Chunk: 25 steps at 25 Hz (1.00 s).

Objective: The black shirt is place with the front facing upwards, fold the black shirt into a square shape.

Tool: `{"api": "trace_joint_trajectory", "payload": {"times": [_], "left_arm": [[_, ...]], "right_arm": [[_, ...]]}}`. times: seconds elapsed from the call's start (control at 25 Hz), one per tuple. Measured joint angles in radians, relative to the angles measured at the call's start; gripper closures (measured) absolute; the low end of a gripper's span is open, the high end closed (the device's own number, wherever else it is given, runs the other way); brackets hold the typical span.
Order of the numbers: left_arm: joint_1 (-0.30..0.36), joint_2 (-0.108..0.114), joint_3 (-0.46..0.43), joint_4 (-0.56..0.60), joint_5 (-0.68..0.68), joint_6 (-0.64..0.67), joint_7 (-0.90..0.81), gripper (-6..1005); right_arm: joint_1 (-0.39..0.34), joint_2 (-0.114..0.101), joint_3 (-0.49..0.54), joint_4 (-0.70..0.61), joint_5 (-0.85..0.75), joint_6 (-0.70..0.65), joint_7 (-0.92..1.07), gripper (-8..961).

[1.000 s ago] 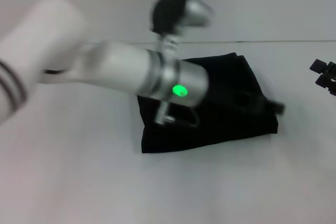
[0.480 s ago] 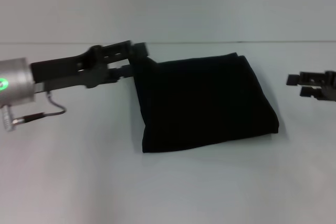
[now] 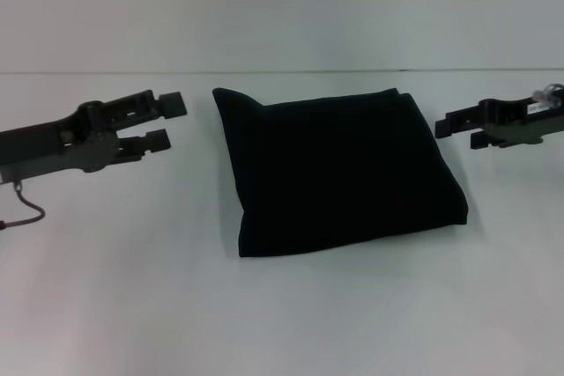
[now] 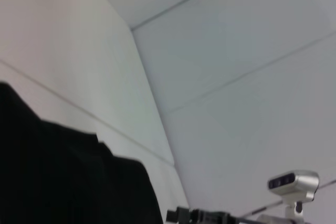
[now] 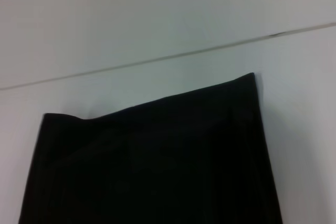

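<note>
Black shirt (image 3: 339, 169), folded into a compact, roughly square bundle, lies flat at the centre of the white counter (image 3: 282, 314); no lettering or label is visible on its upper face. Left hand (image 3: 167, 121), at 9 o'clock of the shirt, hovers near the bundle's 10 o'clock corner without touching it, its two fingers parted and released, holding nothing. Right hand (image 3: 454, 129), at 3 o'clock of the shirt, sits just beside the bundle's 2 o'clock edge, fingers likewise parted and empty. Right wrist view shows the shirt's (image 5: 152, 161) far edge against the counter's back seam. Left wrist view shows a dark portion of the shirt (image 4: 63, 177) and the right hand (image 4: 181, 215) beyond it.
</note>
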<state>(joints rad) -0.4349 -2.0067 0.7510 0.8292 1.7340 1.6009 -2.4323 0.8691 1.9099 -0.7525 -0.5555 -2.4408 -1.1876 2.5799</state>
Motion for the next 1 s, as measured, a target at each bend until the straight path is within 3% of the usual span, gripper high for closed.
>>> {"api": "trace_joint_trajectory", "payload": {"times": [0.6, 0.8, 1.0], "left_arm": [[-0.010, -0.009, -0.005, -0.020, 0.000, -0.024, 0.019, 48], [-0.010, -0.010, -0.010, -0.038, -0.001, -0.032, 0.033, 48], [-0.011, -0.010, -0.004, -0.041, -0.001, -0.048, 0.035, 48]], "right_arm": [[0.052, 0.065, -0.080, 0.069, -0.026, 0.189, 0.015, 301], [0.055, 0.105, -0.087, 0.077, -0.027, 0.250, -0.011, 304], [0.057, 0.114, -0.089, 0.085, -0.028, 0.269, -0.013, 306]]}}
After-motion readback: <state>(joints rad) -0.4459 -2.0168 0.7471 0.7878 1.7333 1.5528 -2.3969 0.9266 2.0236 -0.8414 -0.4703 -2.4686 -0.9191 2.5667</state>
